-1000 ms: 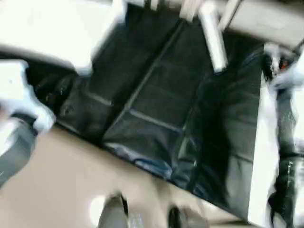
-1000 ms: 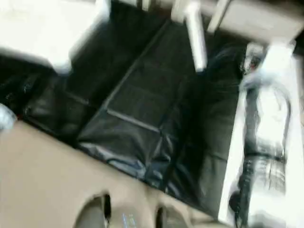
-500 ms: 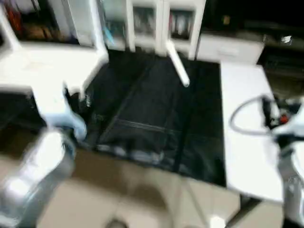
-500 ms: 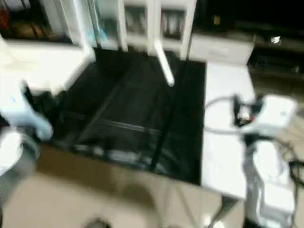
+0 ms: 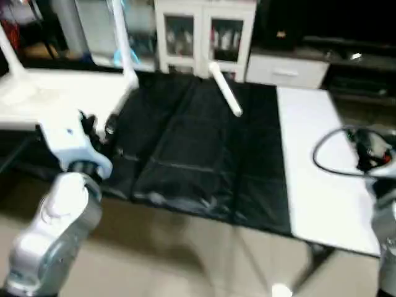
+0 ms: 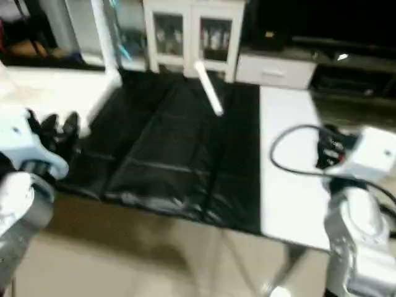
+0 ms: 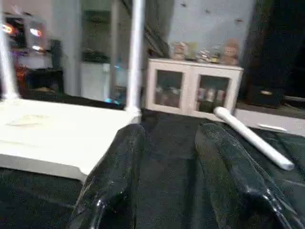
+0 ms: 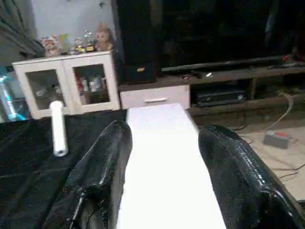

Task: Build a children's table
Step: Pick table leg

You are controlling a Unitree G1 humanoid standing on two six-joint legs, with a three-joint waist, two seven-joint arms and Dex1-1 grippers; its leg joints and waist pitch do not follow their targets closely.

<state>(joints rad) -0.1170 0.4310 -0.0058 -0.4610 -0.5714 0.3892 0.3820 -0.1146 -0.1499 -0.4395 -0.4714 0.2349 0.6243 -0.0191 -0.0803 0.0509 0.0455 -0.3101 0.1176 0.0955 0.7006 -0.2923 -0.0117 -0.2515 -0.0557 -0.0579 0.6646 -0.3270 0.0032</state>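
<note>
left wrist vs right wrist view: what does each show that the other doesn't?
Left wrist view: the upturned tabletop with an upright leg fitted at its corner, to the left of the open left gripper fingers.
Right wrist view: the white board, a low drawer unit and a dark TV stand, framed by the open right gripper.
Both: the loose leg on the black sheet, and the glass-door cabinet.

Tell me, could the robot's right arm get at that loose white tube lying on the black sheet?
Probably yes: the leg lies alone on the black sheet with nothing in between, and the right gripper has open, empty jaws.
</note>
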